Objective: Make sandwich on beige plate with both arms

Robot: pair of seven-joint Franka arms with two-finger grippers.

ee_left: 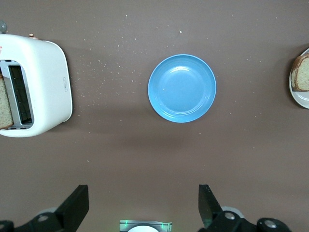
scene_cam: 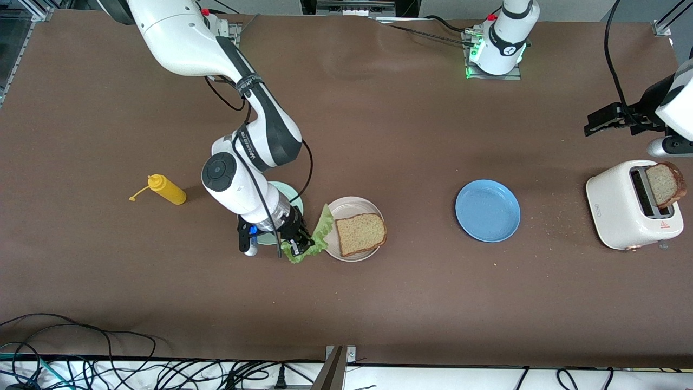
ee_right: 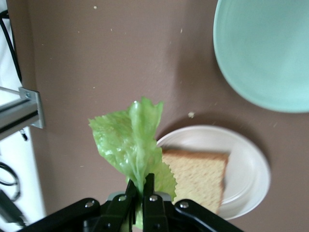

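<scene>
Front view: the lettuce (scene_cam: pixel 316 238) is pinched in the shut right gripper (scene_cam: pixel 296 246), over the beige plate's (scene_cam: pixel 352 206) edge; the bread (scene_cam: pixel 360 233) lies just toward the left arm's end. The left gripper (ee_left: pixel 144 208) is held wide open, waiting high above the table

You've open surface (scene_cam: pixel 411 303) btwn beige plate (scene_cam: pixel 354 206) & blue plate (scene_cam: pixel 488 210); right arm (scene_cam: pixel 254 162) blocks mint plate (scene_cam: pixel 289 193), toaster (scene_cam: pixel 628 211) stands at left arm's end.

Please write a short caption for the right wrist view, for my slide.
Right gripper shut on a lettuce leaf, beside the beige plate holding one bread slice.
</scene>
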